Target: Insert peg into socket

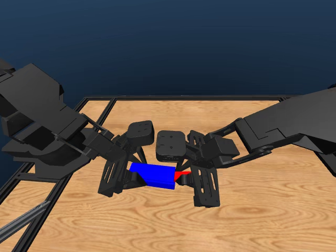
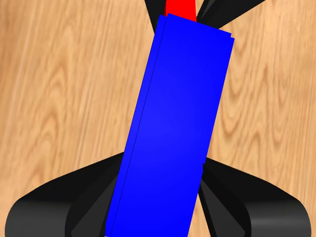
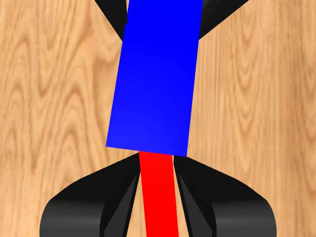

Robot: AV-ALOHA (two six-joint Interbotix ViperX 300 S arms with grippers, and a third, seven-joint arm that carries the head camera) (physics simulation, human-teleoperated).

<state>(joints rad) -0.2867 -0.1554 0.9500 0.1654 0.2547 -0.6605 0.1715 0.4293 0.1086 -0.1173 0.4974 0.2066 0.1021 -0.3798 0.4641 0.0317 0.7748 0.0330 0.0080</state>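
Hands of the two black arms meet above the middle of the wooden bench [image 1: 252, 210]; the left hand [image 1: 122, 177] pinches the socket [image 1: 153, 175], its jaws pressed against the two long sides of the blue block near its left end; the right hand [image 1: 195, 178] pinches the peg [image 1: 182, 174], its jaws closed on the thin red bar, of which only a short stretch shows.

Socket and peg lie end to end in one line, roughly level, held clear of the bench between the two hands; the peg's left end disappears at the socket's right end, so that the red bar appears already entered in the blue block, though how far it reaches inside cannot be told.

From the left wrist, the socket [image 2: 173, 128] runs away between the dark jaws, slightly tilted, with a small patch of the peg [image 2: 180, 8] showing beyond its far end; the tips of the opposite hand flank that patch.

From the right wrist, the peg [image 3: 159, 197] rises between the jaws and meets the socket [image 3: 155, 79] at the block's near end; wood grain of the bench [image 3: 49, 98] lies beneath both; the left arm stands at the left, the right arm at the right.
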